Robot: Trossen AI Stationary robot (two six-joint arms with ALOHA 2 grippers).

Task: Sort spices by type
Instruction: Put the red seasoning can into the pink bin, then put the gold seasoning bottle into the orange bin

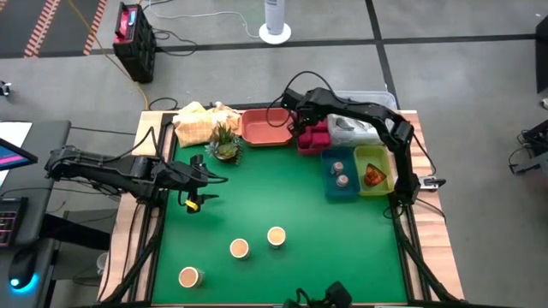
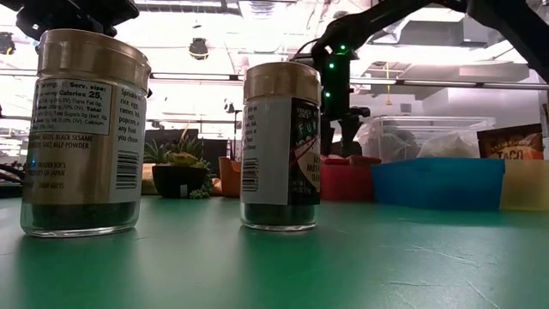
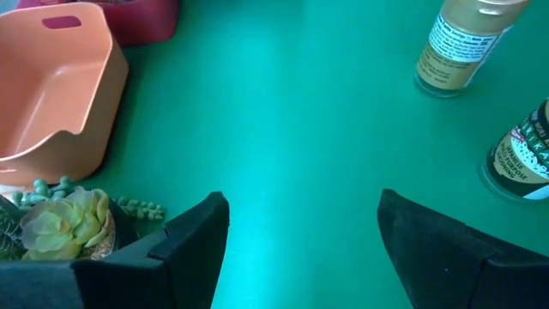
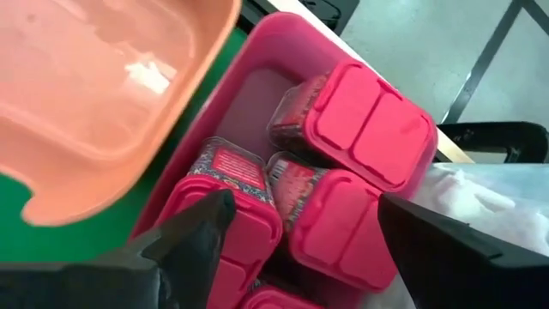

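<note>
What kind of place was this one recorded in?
Likely a robotics lab or workshop: bare concrete floor with hazard-striped tape, open ceiling lights and a monitor beside the green table.

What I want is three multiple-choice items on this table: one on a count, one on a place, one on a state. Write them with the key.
1. Gold-lidded round spice jars standing on the green mat: A) two; B) three; C) five.
2. The right gripper hangs: A) over the magenta plastic tray of magenta-lidded packets; B) over those jars; C) off the mat, over the floor.
3. The salmon plastic tray is: A) empty; B) full of jars; C) upside down.

Key: 1 B, the high view shows three gold lids. 2 A, its wrist view looks between open fingers onto the packets, while the left gripper waits open over the mat. 3 A, only its bare floor shows.
</note>
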